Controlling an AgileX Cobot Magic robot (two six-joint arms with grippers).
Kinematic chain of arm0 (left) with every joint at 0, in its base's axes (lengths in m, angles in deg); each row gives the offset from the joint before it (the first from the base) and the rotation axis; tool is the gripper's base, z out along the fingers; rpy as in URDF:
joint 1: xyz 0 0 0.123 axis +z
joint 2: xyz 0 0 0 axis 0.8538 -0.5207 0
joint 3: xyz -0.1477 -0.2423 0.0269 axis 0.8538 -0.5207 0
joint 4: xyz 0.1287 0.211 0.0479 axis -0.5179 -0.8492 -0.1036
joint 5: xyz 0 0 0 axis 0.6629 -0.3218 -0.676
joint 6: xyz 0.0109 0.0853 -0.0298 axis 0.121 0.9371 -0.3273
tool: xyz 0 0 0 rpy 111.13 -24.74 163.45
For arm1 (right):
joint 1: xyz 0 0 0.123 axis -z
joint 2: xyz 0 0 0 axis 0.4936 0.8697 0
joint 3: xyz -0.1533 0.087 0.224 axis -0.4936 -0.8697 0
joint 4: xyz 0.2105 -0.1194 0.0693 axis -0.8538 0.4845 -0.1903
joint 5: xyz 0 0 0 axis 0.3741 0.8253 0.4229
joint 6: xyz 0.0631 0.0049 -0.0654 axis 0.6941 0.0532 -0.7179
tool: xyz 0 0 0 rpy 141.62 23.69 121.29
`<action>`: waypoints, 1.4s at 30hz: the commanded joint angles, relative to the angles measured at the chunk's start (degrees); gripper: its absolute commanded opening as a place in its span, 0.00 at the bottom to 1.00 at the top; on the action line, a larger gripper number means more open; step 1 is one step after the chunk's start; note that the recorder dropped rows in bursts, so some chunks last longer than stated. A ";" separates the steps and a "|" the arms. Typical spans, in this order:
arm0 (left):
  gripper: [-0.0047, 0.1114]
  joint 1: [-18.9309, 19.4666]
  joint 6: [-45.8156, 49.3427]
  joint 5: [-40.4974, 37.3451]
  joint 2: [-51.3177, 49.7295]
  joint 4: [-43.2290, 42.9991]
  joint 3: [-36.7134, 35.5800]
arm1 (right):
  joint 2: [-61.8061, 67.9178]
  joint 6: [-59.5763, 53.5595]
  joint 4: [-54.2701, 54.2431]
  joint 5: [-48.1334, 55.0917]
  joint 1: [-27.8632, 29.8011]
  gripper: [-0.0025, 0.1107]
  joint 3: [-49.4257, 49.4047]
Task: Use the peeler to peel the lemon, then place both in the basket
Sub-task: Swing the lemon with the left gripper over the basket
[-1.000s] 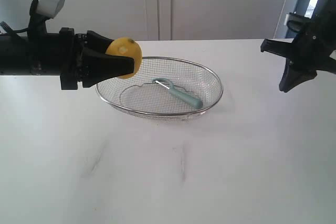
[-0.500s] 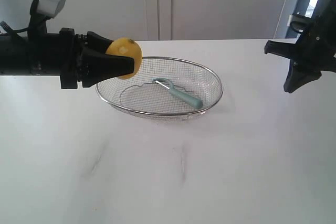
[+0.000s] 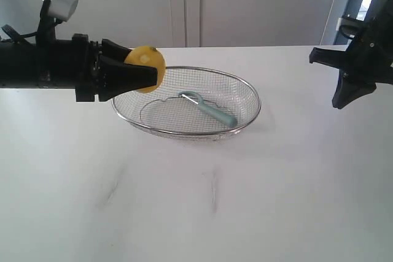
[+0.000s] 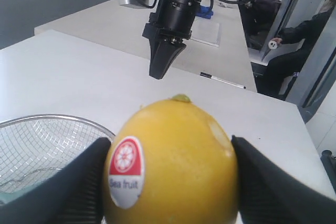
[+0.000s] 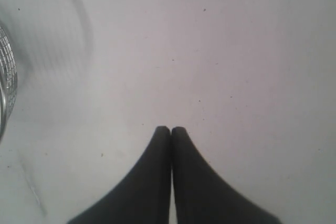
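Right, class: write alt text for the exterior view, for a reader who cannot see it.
The left gripper holds a yellow lemon in the air by the left rim of a wire-mesh basket on a white table. A teal-handled peeler lies inside the basket. The right gripper hangs shut and empty at the far right.

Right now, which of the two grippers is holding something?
The left gripper: it is shut on the lemon, beside the basket. The right gripper is shut with nothing in it, above the table.
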 commanded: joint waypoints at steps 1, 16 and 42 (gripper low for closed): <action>0.04 -0.40 -7.55 5.74 1.27 1.21 0.23 | -0.74 -0.45 0.29 -0.02 0.49 0.02 -0.33; 0.04 -0.40 -37.73 11.54 2.75 -22.65 11.21 | -0.74 -0.45 0.29 -0.02 0.49 0.02 -0.33; 0.04 -0.40 -54.09 20.69 -2.20 -45.55 27.60 | -0.74 -0.45 0.29 -0.02 0.49 0.02 -0.33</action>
